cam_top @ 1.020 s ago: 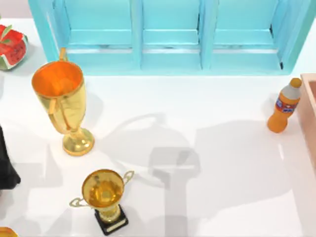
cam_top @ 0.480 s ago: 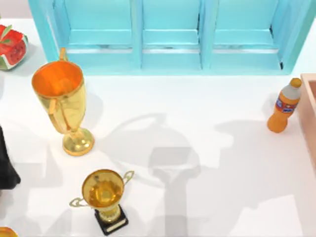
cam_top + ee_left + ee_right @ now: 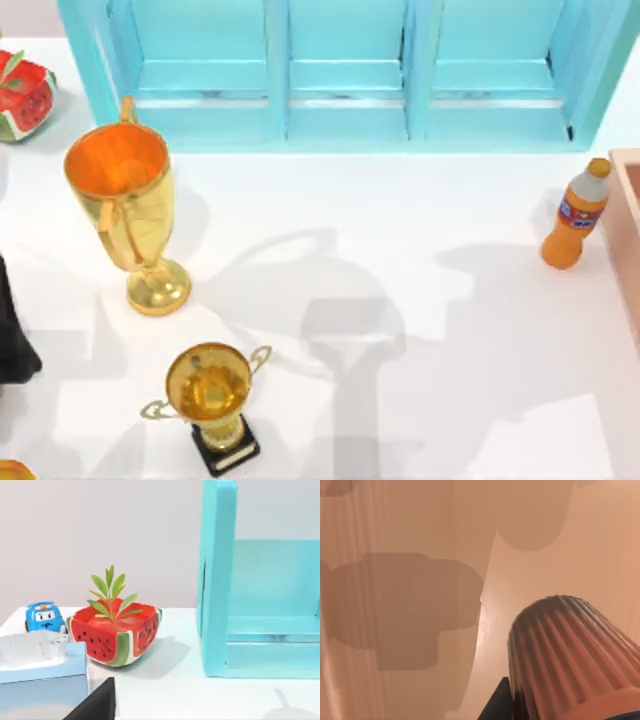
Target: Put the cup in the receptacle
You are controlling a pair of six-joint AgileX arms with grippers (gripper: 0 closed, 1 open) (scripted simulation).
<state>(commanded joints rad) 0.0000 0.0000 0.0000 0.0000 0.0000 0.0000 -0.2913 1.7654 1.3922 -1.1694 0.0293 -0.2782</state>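
The cup, a ribbed reddish-brown tumbler, looms very close in the right wrist view. My right gripper is shut on it, and a dark finger shows against its side. Pale peach walls of the receptacle rise behind and around the cup, with shadows cast across them. In the top view the receptacle is a peach box cut off by the table's right edge. My left arm stays parked at the table's left edge.
An orange soda bottle stands just left of the receptacle. A tall gold trophy and a small gold trophy on a black base stand at the left. A turquoise shelf lines the back, beside a watermelon planter.
The right arm's shadow on the table has slid toward the right. The trophies, bottle and left arm have not moved.
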